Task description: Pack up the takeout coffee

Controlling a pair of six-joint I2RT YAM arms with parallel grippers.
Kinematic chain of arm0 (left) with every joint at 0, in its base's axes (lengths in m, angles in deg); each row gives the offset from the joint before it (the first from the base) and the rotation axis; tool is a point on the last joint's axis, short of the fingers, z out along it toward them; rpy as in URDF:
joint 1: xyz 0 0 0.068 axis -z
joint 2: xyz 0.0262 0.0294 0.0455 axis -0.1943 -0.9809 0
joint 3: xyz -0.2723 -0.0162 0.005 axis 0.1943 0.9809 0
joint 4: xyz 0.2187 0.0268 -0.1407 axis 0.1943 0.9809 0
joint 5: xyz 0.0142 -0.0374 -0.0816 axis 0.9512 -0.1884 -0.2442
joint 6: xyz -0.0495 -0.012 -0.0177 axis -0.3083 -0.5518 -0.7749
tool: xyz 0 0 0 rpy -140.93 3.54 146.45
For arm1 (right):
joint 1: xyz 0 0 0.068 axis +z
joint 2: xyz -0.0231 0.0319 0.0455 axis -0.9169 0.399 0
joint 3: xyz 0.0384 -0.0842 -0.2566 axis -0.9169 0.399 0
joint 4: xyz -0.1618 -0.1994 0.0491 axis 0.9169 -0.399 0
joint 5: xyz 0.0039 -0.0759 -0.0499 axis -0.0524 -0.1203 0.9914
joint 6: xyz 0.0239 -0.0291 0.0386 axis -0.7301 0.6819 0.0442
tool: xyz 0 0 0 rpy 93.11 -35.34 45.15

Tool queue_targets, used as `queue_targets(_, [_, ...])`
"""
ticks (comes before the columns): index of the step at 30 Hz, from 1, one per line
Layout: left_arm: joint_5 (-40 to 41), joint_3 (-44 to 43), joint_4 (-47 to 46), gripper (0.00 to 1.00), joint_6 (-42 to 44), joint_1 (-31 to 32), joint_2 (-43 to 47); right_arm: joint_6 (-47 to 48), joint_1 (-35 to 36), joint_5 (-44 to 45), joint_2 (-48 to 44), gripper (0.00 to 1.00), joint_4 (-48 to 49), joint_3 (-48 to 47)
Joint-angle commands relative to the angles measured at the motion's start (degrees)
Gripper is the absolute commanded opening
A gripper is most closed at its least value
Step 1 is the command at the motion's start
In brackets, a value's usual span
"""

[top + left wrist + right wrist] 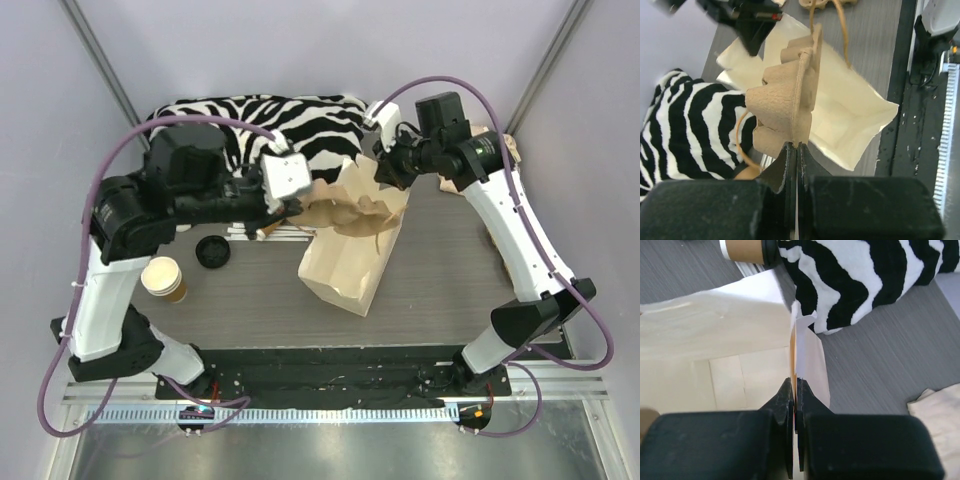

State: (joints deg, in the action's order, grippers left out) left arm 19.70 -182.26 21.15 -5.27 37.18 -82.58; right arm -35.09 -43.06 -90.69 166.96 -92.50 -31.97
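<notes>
1. Near left, well away from the action, a brown cup with a white top (163, 278) stands upright on the table (450, 290). A flat black lid (213, 252) lies just beyond it. Neither is the one being packed, I reckon.
2. Mid-table is the paper bag (345, 270), its mouth open at the far end.
3. The left gripper (796, 147) is clamped shut on the edge of a pulp cup carrier (785, 100), held edge-on right at the bag's mouth.
4. The takeout coffee (745, 249) lies on its side on the table just left of the bag's mouth, below the left arm. Nothing holds it, so it's not packed yet.
5. The right gripper (795, 382) is pinched shut on the bag's rim at the far right corner, holding the mouth open.
6. Farthest back is a zebra-print cloth (300, 120).
7. My read: this is the carrier-into-bag step.
8. Next, the left arm needs to slide the carrier down inside without snagging the rim while the right holds the lip taut. After that, the cup has to be fetched.
</notes>
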Motion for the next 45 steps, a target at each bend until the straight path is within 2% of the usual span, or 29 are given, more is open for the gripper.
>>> queue_targets(1, [21.68, -2.22, 14.59, 0.00, 4.96, 10.22, -2.53, 3.34, 6.10, 4.72, -1.05, 0.01, -0.86, -2.58])
queue_targets(2, [23.57, -2.66, 15.12, 0.00, 5.32, 13.37, -2.98, 3.60, 6.89, 5.17, -1.22, 0.01, -1.03, -2.49])
queue_targets(8, [35.68, 1.37, 17.67, 0.00, 9.36, 22.53, -4.04, 4.04, 9.10, 5.09, -2.71, 0.01, -1.03, -0.82])
queue_targets(17, [43.01, 5.87, 17.76, 0.00, 12.26, 28.25, -3.15, 3.78, 10.33, 5.79, -4.21, 0.01, 0.37, 0.59])
queue_targets(24, [40.55, 9.29, 17.67, 0.00, 11.82, 30.37, -5.53, 0.88, 13.05, 9.83, -5.88, 0.01, 3.80, 0.24])
queue_targets(31, [39.94, 6.57, 17.76, 0.00, 13.41, 30.37, -9.66, -0.18, 15.16, 11.15, -7.90, 0.01, 4.33, 0.06])
queue_targets(40, [30.36, 13.24, 17.67, 0.00, 9.89, 29.67, -11.68, -0.97, 17.62, 11.50, -10.27, 0.01, 4.59, 1.47])
queue_targets(45, [28.33, 14.82, 17.76, 0.00, 9.10, 27.04, -13.87, -2.28, 18.15, 11.50, -10.36, 0.01, 4.68, 2.26])
